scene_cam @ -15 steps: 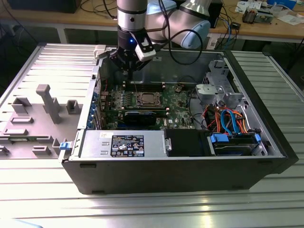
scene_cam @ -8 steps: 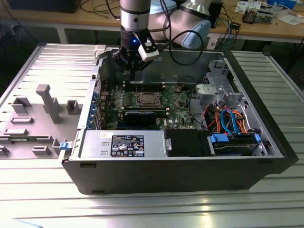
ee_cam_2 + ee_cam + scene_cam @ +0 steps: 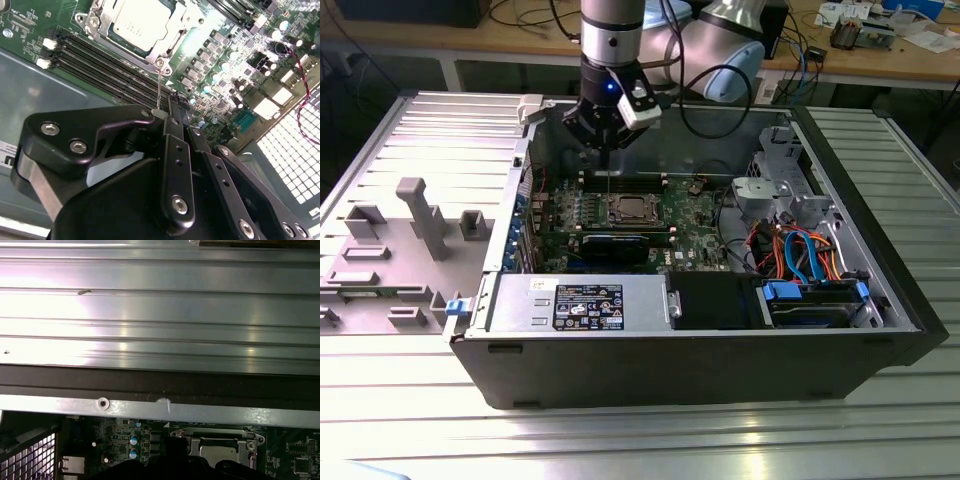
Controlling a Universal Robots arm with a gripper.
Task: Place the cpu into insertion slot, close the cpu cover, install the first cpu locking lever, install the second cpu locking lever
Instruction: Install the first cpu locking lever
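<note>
Item: gripper (image 3: pixel 607 140), jaws together, clamped on a thin upright wire lever (image 3: pixel 159 90). The cpu (image 3: pixel 142 25) sits in the insertion slot (image 3: pixel 628 210) directly below the jaws, under the cpu cover (image 3: pixel 172 37); the lever's foot meets the cover's near corner.

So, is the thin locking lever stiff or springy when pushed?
Probably springy: the locking lever is a long thin wire. Likely slippery, being bare metal. Anchored at the corner of the insertion slot, it should pivot, not lift free.
</note>
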